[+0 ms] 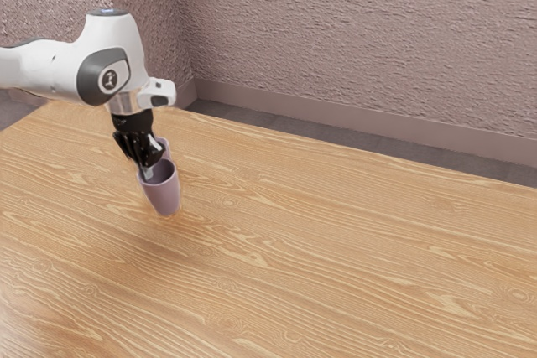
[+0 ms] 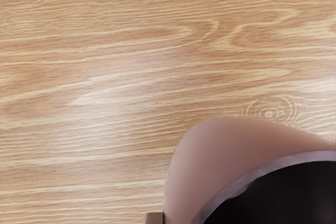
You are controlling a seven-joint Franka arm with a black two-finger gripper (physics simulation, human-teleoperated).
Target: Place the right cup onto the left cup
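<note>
Toward the exterior view's left, your gripper (image 1: 146, 157) is at the rim of the front pink cup (image 1: 168, 198), and you can't tell if it's open or closed. That cup's mouth faces up, and the back pink cup (image 1: 165, 147) peeks out behind

I see the wood-grained table (image 1: 336, 241) spreading across the near side, a pale sheen on its grain. On the far side run dark floor (image 1: 336, 133), baseboard (image 1: 336, 112) and rough pinkish walls (image 1: 352, 31) (stucco, to my eye), cornering toward the exterior view's left.
</note>
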